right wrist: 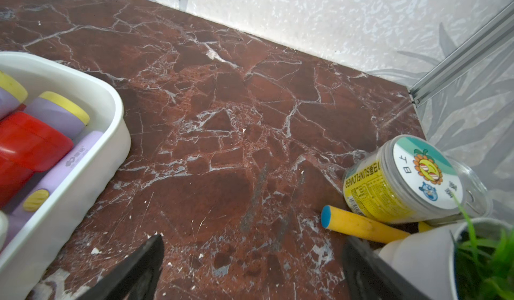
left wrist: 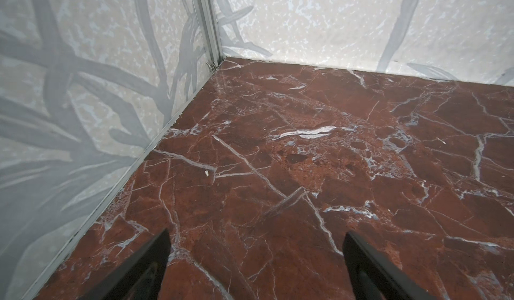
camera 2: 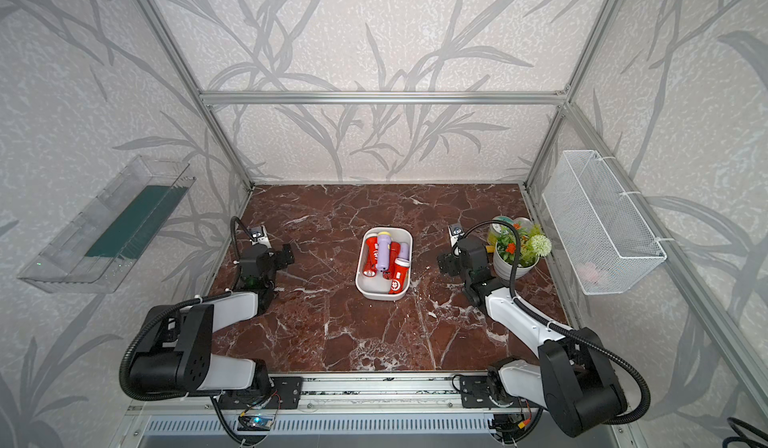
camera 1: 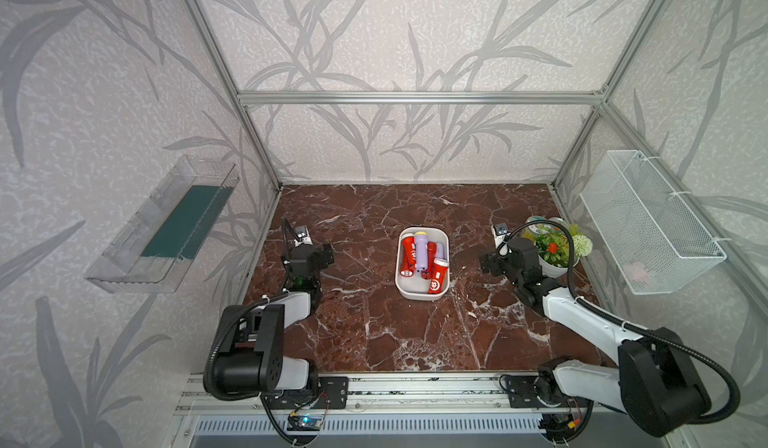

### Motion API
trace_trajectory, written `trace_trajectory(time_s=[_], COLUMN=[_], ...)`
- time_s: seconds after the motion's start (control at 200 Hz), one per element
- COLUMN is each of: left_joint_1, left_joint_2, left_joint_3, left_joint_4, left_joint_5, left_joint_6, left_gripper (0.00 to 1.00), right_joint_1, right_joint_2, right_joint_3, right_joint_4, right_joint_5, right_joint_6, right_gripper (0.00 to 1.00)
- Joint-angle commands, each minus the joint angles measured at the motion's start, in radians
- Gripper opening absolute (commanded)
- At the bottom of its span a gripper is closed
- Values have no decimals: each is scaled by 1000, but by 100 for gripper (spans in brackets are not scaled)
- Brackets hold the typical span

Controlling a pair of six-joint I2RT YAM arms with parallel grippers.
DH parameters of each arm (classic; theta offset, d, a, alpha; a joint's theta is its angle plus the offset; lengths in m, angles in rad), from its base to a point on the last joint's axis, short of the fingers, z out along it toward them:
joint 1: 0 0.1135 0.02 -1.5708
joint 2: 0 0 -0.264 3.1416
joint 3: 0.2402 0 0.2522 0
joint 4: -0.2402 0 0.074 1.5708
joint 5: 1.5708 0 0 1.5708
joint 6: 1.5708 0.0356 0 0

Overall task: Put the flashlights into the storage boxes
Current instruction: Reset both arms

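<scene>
Top views: four red flashlights (camera 1: pixel 437 279), two lavender flashlights (camera 1: pixel 420 253) in one white tub (camera 1: pixel 415 290); left fingers (left wrist: pixel 155 259), right fingers (right wrist: pixel 144 265) wide, empty.

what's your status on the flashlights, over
Left gripper open, right gripper open, both empty. Flashlights in view all lie in the white tub. Potted plant close beside right gripper.

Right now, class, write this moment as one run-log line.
flashlights: all visible ones in white tub | left gripper: open, empty | right gripper: open, empty, beside plant pot
</scene>
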Motion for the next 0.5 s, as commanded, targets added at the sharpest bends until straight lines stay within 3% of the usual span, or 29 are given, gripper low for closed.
trace_trajectory(time_s=[0.0,0.245,0.495], left_joint_1=[11,15,14], left_joint_2=[44,127,133], left_joint_3=[-53,-51,-52], left_joint_4=[189,257,267], left_joint_5=[18,22,27], left_joint_6=[-25,-31,-24], left_gripper=[99,99,97], right_joint_1=[-24,-140,-171], right_joint_2=[27,133,271], right_joint_3=[-51,-113,-128], right_joint_4=[153,394,549], right_joint_5=[10,-52,-192], right_joint_6=[-31,-7,-28], right_gripper=[99,99,99])
